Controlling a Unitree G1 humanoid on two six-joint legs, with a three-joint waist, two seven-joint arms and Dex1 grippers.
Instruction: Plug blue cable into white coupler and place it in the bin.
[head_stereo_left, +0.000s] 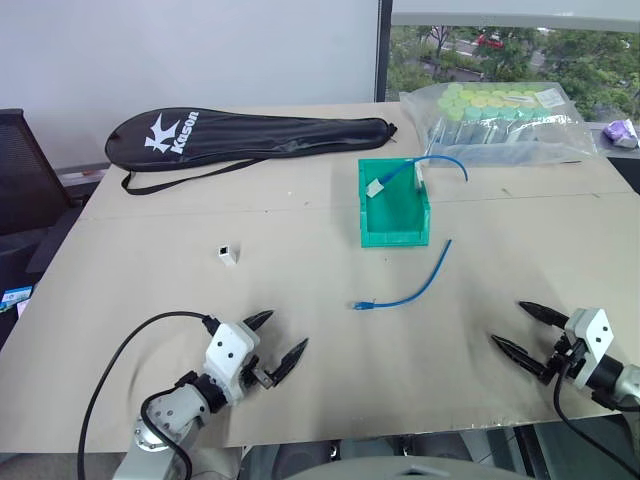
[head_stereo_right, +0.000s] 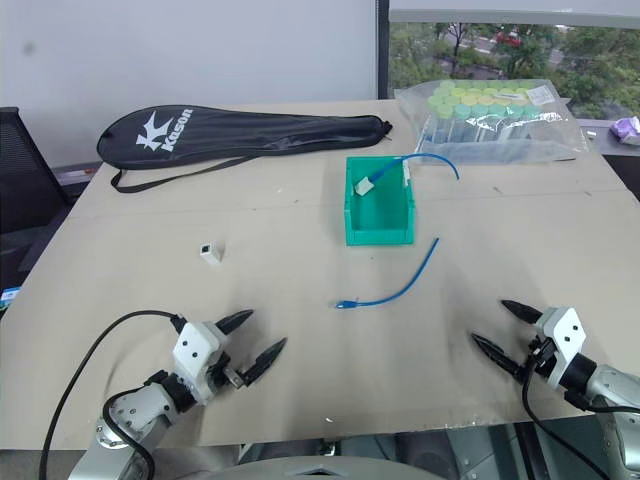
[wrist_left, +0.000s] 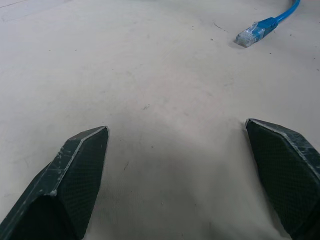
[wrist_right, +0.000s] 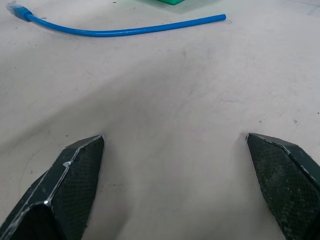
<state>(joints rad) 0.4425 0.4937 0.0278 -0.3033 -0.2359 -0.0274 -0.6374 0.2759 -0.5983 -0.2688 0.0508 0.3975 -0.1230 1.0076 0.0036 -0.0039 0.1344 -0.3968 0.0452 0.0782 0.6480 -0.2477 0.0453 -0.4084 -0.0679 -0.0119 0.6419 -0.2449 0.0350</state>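
Centrally on the pale beige surface (head_stereo_left: 300, 330) lies the blue cable (head_stereo_left: 408, 287), a thin, glossy cord in a shallow curve, with a small clear plug at its nearer end. Just beyond its far end stands the bin (head_stereo_left: 394, 205), a small rectangular box of green translucent plastic with a low front lip. Inside the bin rests a second blue cable (head_stereo_left: 440, 160), bent in an arch over the rim, with one white end. The white coupler (head_stereo_left: 228, 253), a tiny boxy plastic block with a dark socket opening, sits alone well to the left of the bin, apart from both cables.

At the far edge lies a long black fabric racket cover (head_stereo_left: 250, 138) with a strap, printed in white with a "K" logo and the word "Kason". To its right is a clear plastic bag (head_stereo_left: 500, 122) of tubes with round pale green caps.

Nearest the viewer, the left gripper (head_stereo_left: 273, 345) hovers low with its two black, textured, pointed fingers spread wide, holding nothing. The right gripper (head_stereo_left: 520, 328) likewise stands wide open and empty, well apart from the cable.
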